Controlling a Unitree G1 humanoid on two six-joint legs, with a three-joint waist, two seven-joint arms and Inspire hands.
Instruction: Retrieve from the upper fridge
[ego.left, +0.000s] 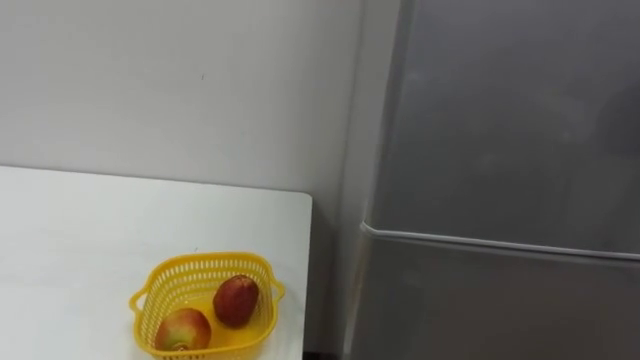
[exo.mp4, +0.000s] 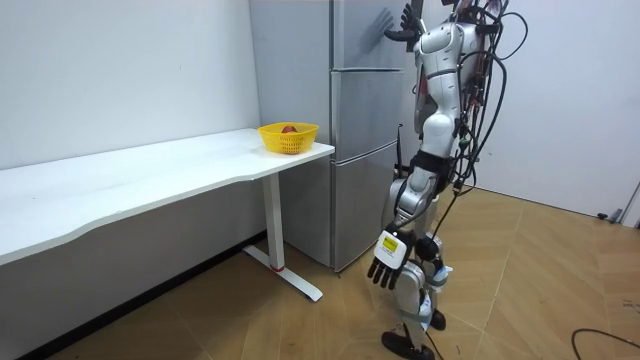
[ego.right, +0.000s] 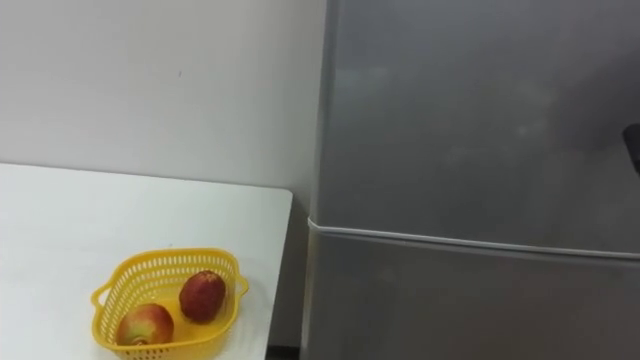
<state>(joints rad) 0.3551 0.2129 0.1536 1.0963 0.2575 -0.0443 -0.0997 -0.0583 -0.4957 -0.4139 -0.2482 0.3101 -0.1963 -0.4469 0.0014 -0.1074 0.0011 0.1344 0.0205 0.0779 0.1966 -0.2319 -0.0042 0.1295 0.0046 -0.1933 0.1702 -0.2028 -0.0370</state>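
Note:
The grey fridge stands to the right of the table, and its upper door (ego.left: 500, 110) is closed above the seam with the lower door (ego.left: 480, 310). In the room view I stand facing the fridge (exo.mp4: 365, 100). My right hand (exo.mp4: 405, 22) is raised high beside the upper door's front, open, fingers spread and holding nothing. My left hand (exo.mp4: 388, 258) hangs open by my leg, also holding nothing.
A yellow basket (ego.left: 160, 280) with two reddish apples (ego.left: 236, 300) sits at the white table's (ego.left: 80, 240) corner nearest the fridge. A narrow gap separates table and fridge. Bare wood floor lies behind me in the room view.

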